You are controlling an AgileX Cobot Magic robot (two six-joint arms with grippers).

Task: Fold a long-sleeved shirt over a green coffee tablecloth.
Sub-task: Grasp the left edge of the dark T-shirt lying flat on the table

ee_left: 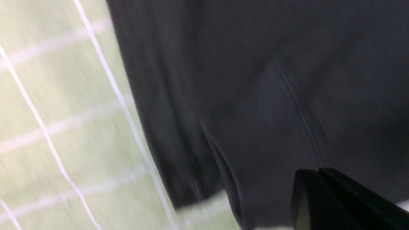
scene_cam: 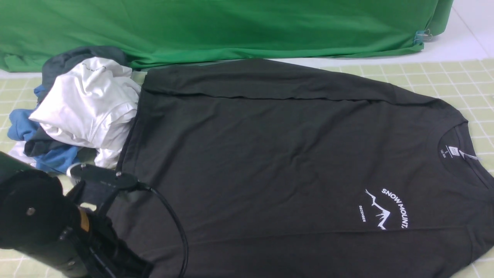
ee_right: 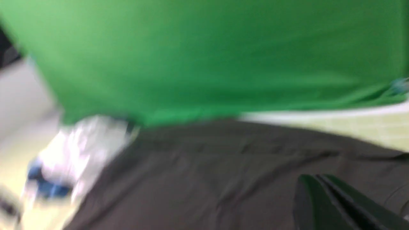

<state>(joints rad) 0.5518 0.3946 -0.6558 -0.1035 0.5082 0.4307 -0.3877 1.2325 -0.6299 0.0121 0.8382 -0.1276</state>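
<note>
Near left: left claw (ee_left: 314, 174), black jaws pressed together over the hem of the charcoal cotton long-sleeved shirt (scene_cam: 270, 154); whether any cloth is pinched cannot be made out; its arm (scene_cam: 38, 220) hides that corner.
Near right: right claw (ee_right: 314, 179) closed, blurred, above the shirt, nothing visibly gripped.
Middle: shirt flat, collar rightward, near edge cropped.
Underneath: pale yellow-green grid-lined tablecloth (scene_cam: 444, 81).
Far left: crumpled white and blue garments (scene_cam: 85, 104) touching the hem.
Back: bright green fabric (scene_cam: 231, 27), clipped.
</note>
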